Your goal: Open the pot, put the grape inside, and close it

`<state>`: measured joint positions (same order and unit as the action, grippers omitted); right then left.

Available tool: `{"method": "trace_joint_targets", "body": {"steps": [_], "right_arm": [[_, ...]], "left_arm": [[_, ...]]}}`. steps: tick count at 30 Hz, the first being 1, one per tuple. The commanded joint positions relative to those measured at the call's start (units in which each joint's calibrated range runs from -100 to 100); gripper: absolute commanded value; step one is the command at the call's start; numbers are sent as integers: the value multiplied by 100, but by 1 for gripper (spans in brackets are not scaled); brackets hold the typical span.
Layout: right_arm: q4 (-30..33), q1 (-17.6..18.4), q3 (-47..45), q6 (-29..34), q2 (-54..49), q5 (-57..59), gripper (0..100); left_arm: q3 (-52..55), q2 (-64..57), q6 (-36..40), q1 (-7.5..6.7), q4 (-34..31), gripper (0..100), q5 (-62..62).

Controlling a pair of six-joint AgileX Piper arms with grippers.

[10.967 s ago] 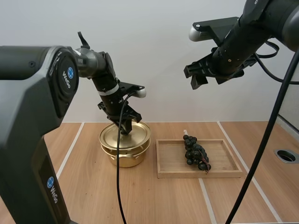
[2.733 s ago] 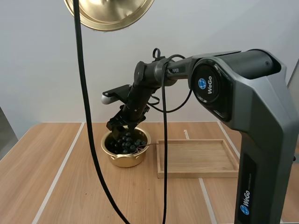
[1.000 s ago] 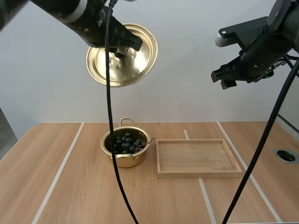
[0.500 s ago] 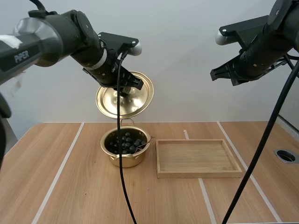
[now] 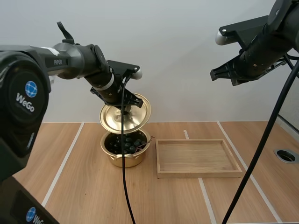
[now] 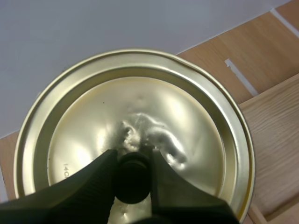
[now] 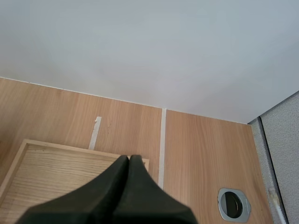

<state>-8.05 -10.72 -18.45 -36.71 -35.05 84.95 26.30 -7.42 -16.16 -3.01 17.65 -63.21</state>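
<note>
Within the last second the left hand (image 6: 132, 158) had brought the lid (image 5: 125, 119) down from high above the bench (image 5: 79, 186). Now the lid hung tilted just over the pot (image 5: 122, 158), its lower edge near the rim but, as far as I could tell, not yet seated. The two fingers of this hand were pinched on the black knob (image 6: 133, 179) in the middle of the lid. The right hand (image 7: 128, 161) had stayed raised, far to the side above the wooden tray (image 5: 198, 173), with its fingers pressed together on nothing.

I judged that opening and filling were finished and only the closing was left: the lid had to be made level and lowered onto the rim.

The bunch of grapes (image 5: 124, 143) lay inside the pot, dark round berries in a heap, with a thin stem reaching over the rim toward the tray. The pot was golden and shiny and stood on the bench just beside the tray. The lid had the same golden colour, with a raised ring near its edge.
</note>
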Motion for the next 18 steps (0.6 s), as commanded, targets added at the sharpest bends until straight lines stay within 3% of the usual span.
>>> {"method": "trace_joint_targets", "body": {"steps": [1,18], "right_arm": [[-13,-23,-7,-14,-86,-46,0],[-23,-23,-7,-14,-86,-46,0]], "left_arm": [[196,62,-51,-11,50,0,495],[434,251,-151,-11,50,0,169]]}}
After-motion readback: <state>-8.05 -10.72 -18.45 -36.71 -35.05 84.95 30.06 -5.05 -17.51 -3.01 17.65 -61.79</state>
